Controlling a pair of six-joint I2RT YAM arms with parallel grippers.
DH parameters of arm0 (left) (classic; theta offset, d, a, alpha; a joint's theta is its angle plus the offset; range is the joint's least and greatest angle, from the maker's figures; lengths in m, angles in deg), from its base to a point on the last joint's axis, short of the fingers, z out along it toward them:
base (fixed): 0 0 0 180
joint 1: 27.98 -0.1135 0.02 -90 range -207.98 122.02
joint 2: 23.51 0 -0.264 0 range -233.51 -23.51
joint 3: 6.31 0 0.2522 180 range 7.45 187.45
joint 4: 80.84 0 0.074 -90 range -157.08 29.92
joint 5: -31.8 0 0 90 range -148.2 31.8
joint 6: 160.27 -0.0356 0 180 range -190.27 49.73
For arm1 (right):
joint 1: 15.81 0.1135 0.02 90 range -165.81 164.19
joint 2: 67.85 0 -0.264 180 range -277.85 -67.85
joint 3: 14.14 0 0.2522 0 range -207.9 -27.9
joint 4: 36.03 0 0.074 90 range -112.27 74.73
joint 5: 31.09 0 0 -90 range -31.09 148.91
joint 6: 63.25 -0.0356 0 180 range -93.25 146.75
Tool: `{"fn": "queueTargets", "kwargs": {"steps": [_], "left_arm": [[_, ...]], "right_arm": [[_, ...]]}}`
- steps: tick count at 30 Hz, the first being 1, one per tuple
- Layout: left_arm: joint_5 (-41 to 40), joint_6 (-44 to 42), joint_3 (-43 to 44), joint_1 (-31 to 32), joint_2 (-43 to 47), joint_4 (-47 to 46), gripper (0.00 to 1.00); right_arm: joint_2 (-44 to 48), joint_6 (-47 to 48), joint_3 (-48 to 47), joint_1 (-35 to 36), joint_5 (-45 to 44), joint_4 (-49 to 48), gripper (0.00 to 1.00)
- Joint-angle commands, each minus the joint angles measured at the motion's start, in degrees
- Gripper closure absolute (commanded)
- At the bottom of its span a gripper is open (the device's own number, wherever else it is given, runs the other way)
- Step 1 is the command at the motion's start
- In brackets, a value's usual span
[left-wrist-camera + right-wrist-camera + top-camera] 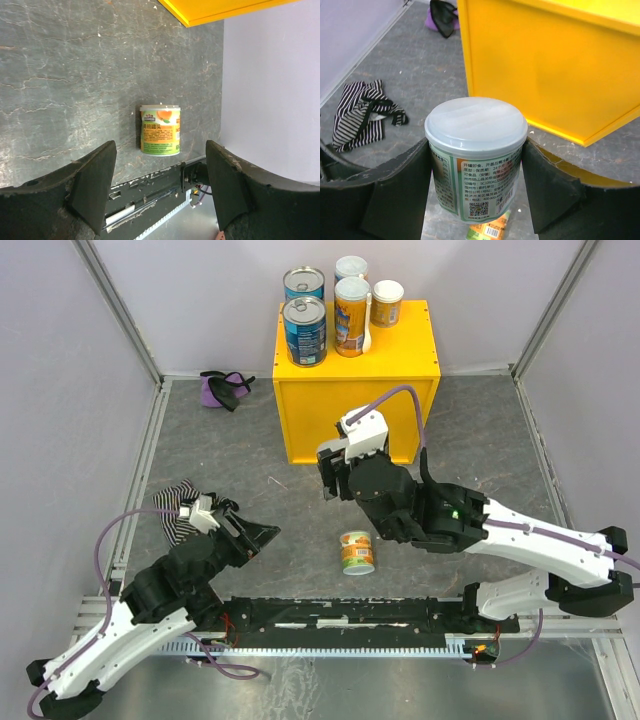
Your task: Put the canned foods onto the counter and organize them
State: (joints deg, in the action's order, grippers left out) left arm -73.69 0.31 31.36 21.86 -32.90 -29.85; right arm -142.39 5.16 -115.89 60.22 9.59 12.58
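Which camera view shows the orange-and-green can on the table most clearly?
The left wrist view: the orange-and-green can is whole, its label facing the camera. The top external view shows it small, from above. The right wrist view shows only a sliver beneath the white-lidded can held there.

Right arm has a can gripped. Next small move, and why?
Probably raise the right gripper: its pale-green can is clamped but hangs before the counter's front face, not over the top, where five cans stand.
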Motion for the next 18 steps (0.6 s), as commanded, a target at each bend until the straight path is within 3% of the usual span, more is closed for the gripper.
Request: {"fn": "queueTargets", "kwargs": {"steps": [1, 8, 18], "left_arm": [[1.6, -4.3, 3.7, -0.3, -1.6, -1.5, 0.22], [1.7, -6.3, 5.4, -0.3, -2.5, -2.4, 0.22], [0.7, -7.3, 3.7, -0.3, -6.1, -8.2, 0.22]], "right_arm": [[2.7, 6.0, -3.2, 0.1, -7.8, -8.4, 0.99], [3.1, 18.8, -5.7, -2.3, -12.2, -17.1, 0.99], [0.0, 19.6, -13.9, -16.8, -1.0, -15.2, 0.99]]}}
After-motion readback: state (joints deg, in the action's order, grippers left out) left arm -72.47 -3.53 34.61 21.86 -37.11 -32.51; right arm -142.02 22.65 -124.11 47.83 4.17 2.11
